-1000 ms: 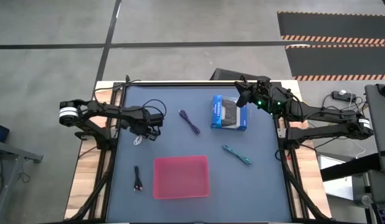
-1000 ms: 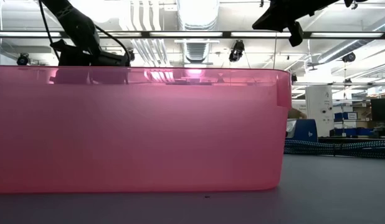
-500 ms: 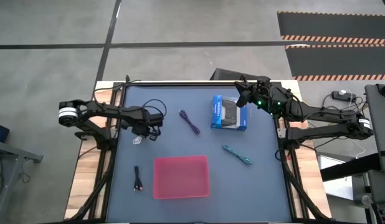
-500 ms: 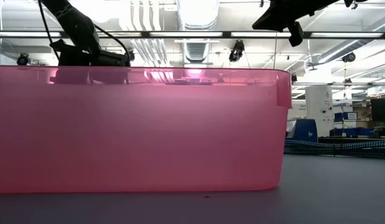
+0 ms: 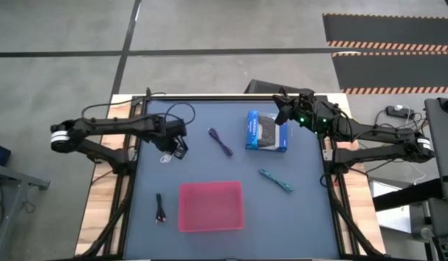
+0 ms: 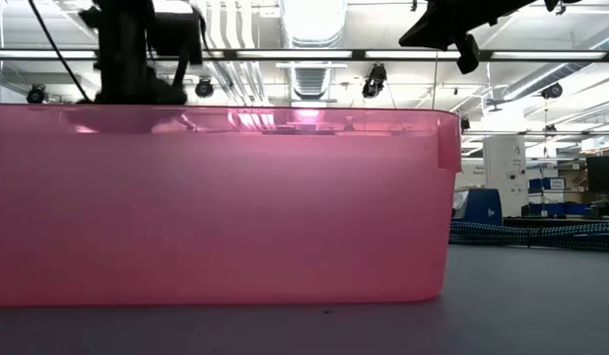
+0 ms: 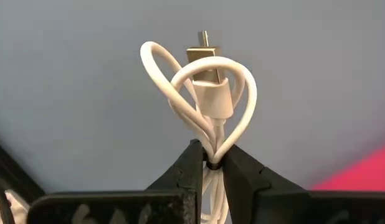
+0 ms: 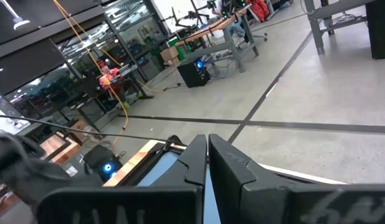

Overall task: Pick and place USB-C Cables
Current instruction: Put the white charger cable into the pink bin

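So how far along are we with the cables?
Nothing is in the pink tray yet. The left tool is shut on the white cable. The purple cable, teal cable and black cable remain on the table.

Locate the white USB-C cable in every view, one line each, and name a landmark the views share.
High view: white cable under the left gripper, left of the table.
Low view: not visible; the pink tray fills the picture.
Left wrist view: centre, pinched between the fingers.
Right wrist view: not in it.
Shared landmark: the pink tray, in all but the right wrist view.
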Action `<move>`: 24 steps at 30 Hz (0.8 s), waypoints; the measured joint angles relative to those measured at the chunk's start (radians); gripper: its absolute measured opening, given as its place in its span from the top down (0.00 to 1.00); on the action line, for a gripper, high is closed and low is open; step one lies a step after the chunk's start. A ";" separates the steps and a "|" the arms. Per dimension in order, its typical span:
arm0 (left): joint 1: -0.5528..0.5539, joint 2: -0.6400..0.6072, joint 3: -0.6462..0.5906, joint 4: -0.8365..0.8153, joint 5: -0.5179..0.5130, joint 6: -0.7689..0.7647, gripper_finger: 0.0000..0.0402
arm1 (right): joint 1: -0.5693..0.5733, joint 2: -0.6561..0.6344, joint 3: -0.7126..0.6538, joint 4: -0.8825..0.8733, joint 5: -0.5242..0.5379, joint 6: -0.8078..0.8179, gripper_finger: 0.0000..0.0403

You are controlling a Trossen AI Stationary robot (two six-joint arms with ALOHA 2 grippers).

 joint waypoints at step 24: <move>-0.469 0.239 0.581 -0.117 0.113 0.194 0.94 | 0.068 -0.008 0.039 0.160 -0.288 0.051 0.98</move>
